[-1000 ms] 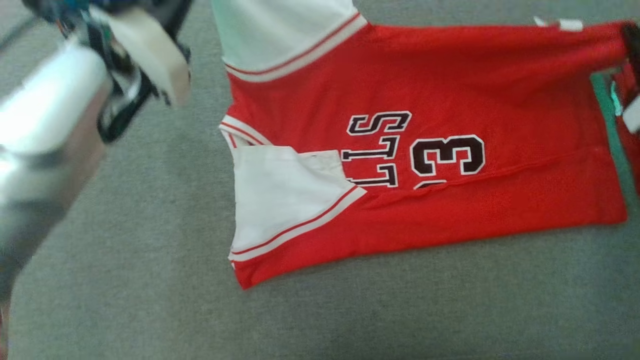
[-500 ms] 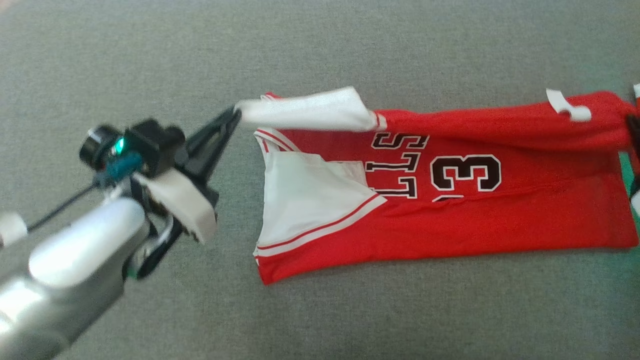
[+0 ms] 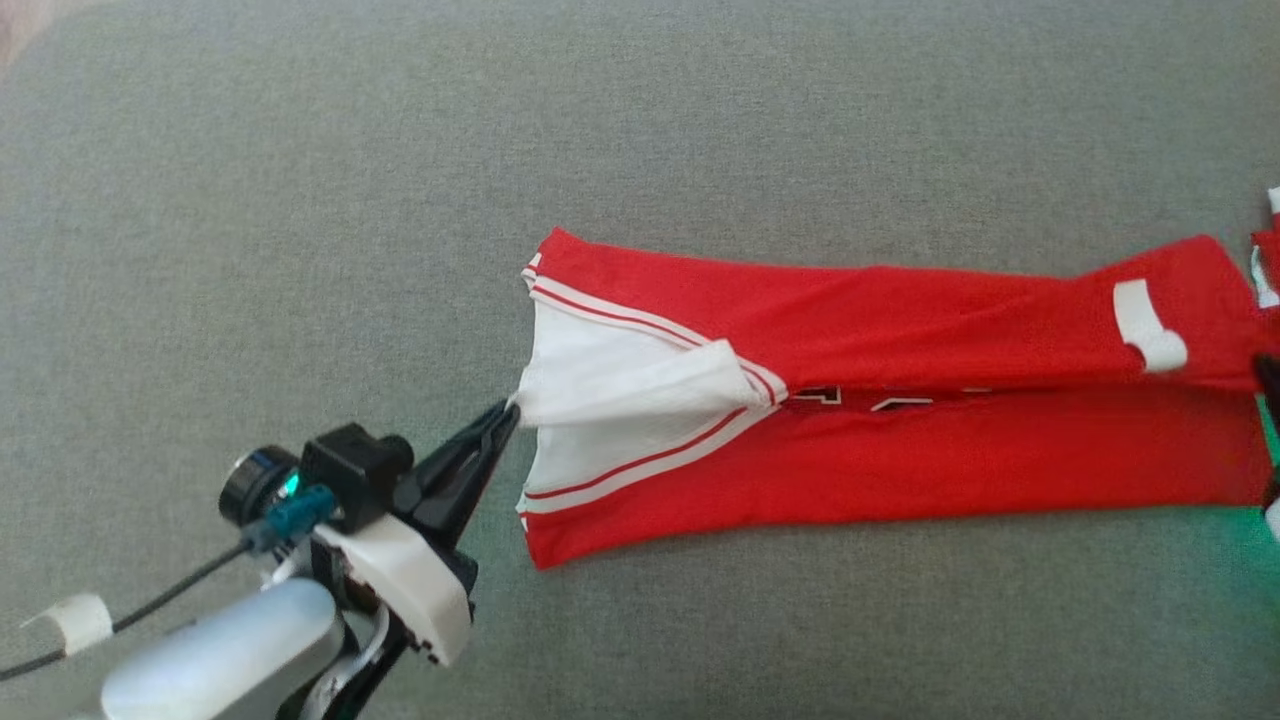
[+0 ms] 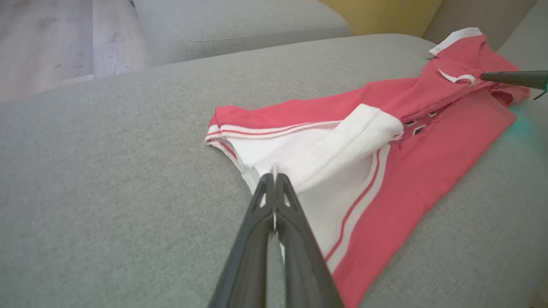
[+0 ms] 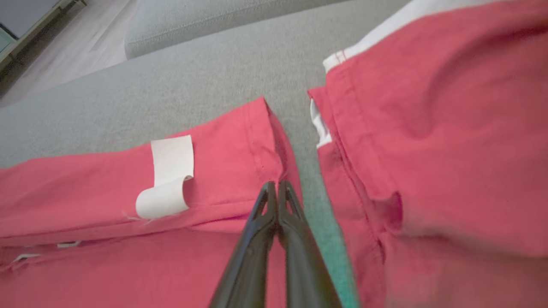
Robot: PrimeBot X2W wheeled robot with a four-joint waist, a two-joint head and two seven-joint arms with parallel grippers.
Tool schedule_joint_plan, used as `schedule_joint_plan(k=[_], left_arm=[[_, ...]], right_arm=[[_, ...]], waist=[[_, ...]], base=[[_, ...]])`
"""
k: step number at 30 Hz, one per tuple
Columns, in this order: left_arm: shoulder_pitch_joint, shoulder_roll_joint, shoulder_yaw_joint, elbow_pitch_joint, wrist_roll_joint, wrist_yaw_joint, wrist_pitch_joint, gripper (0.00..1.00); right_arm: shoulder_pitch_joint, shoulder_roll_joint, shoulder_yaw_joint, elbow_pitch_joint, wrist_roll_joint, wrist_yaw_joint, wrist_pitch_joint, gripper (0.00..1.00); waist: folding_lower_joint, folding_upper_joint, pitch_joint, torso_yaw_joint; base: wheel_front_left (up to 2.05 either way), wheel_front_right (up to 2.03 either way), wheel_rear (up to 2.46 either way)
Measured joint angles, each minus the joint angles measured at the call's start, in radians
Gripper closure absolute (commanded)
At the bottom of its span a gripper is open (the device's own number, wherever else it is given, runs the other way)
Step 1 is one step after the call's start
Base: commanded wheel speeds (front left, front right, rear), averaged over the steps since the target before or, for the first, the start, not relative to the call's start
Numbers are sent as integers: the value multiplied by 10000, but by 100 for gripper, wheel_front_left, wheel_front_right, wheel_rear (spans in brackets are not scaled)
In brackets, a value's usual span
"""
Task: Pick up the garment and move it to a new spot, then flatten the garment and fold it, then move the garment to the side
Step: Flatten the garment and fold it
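The garment (image 3: 900,470), a red jersey with white sleeves and red-striped trim, lies lengthwise on the grey sofa cushion (image 3: 300,200), its far side folded in to meet the folded near side so only slivers of the black lettering show. My left gripper (image 3: 510,408) is shut on the edge of the white sleeve (image 4: 342,141), as the left wrist view shows at my left gripper (image 4: 274,175). My right gripper (image 5: 274,185) is shut on the red hem at the garment's (image 5: 85,192) other end, beside a curled white label (image 5: 169,175). Its dark fingers (image 4: 513,79) show in the left wrist view.
A second red cloth (image 5: 428,128) with white trim lies just right of the hem, across a narrow strip of cushion. Another grey cushion (image 4: 239,21) and wooden floor (image 4: 43,42) lie beyond the sofa's far edge. Bare cushion spreads left and near.
The head camera has shifted. My left gripper brought the white sleeve toward me and down, laying the garment's far side in beside the folded near side and covering most of the lettering.
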Motion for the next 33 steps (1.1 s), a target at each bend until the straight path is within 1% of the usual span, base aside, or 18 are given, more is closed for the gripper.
schedule_joint_plan(k=[4,9,10,11,12,13,14,15,17,20,23,26,28,30,33], left_arm=[[251,-38,-104,63,13,221,-107,100],[680,-428,-123,399,-77,228,-537,100],[760,-525,-121,508,-104,226,-640,96],[825,-617,-125,623,-165,221,-704,73],[870,-715,-123,746,-184,221,-727,56],[903,-819,-123,871,-226,221,-794,26],[932,-903,-121,986,-234,224,-848,0],[965,-995,-92,1099,-238,242,-963,0],[1058,-1233,67,1277,-268,435,-1191,0],[1384,-1682,531,1475,-408,857,-1459,0],[1864,-2150,1014,1647,-157,1369,-1576,0],[2544,-2637,1868,1588,500,1969,-1586,0],[3041,-2936,2466,1413,1145,2301,-1586,0],[3551,-3256,2984,1177,1854,2614,-1586,0],[4213,-3626,3196,999,2796,2786,-1588,0]], right_arm=[[544,370,-539,-276,-224,-2,301,100],[967,777,-1221,-610,-602,-2,708,100],[1035,882,-1386,-663,-721,0,759,91],[1071,986,-1513,-686,-836,0,802,58],[1097,1097,-1649,-711,-953,-2,882,0],[1127,1252,-1827,-761,-1032,-2,884,0],[1155,1409,-1985,-830,-1114,-2,882,0],[1218,1559,-2146,-913,-1227,-2,880,0],[1401,1854,-2477,-1089,-1498,-2,857,0],[1898,2385,-2968,-1388,-1850,-2,698,0],[2525,3202,-3459,-1649,-2142,-2,543,0],[3035,4157,-3910,-1933,-2359,-2,510,0],[3219,4652,-4220,-2042,-2529,-2,516,0],[3265,4982,-4665,-2065,-2688,-2,619,0],[3070,5198,-5524,-1831,-3141,-2,871,0]], waist=[[0,0,32,13],[0,0,-3,-37],[0,0,-16,-52],[0,0,-32,-65],[0,0,-57,-73],[0,0,-90,-81],[0,0,-128,-90],[0,0,-179,-96],[0,0,-312,-105],[0,0,-575,-94],[-1,0,-919,-54],[-1,0,-1283,4],[-2,0,-1491,76],[-3,0,-1622,226],[-1,0,-1741,518]], base=[[0,0,0],[0,0,0],[0,0,0],[0,0,0],[0,0,0],[0,0,0],[0,0,0],[0,0,0],[0,0,0],[0,0,0],[0,0,0],[0,0,0],[0,0,0],[0,0,0],[0,0,0]])
